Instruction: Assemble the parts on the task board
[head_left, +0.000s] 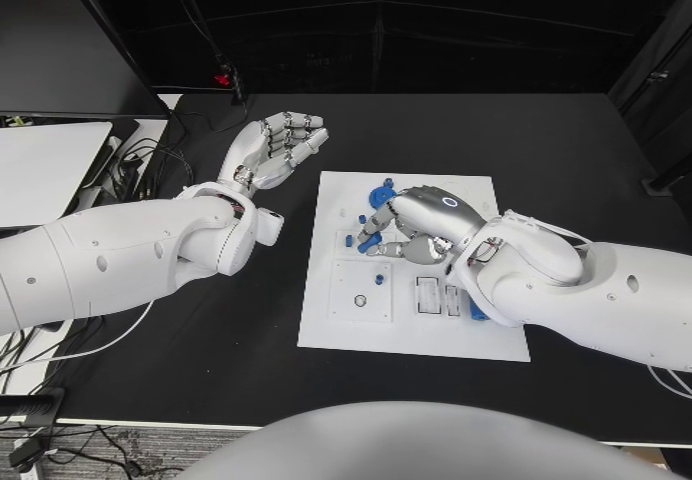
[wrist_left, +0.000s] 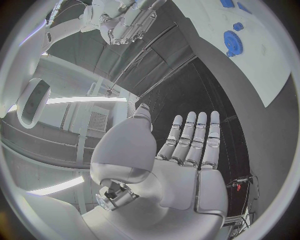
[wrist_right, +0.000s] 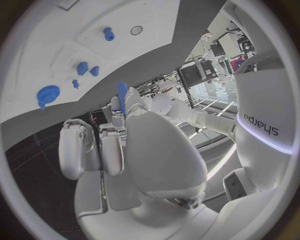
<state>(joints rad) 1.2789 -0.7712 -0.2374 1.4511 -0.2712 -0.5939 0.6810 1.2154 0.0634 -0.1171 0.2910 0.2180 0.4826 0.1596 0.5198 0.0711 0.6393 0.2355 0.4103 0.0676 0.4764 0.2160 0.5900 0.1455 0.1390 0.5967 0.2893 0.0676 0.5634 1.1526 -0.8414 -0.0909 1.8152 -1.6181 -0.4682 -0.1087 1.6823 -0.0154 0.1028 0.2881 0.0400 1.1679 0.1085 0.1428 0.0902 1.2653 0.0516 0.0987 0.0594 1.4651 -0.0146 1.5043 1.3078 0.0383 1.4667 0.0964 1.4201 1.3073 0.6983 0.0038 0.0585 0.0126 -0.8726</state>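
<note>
Starting left of the task board, your left hand hovers over bare table, fingers straight and apart, holding nothing; leave it there. Over the board's middle, your right hand pinches a slim blue peg between its fingertips. Lower it upright and slowly, I'd judge, toward its socket. The blue gear and small blue parts crowd the board's far half, so mind them.

Black table, white surface at its left, cables, perhaps a red-lit device
</note>
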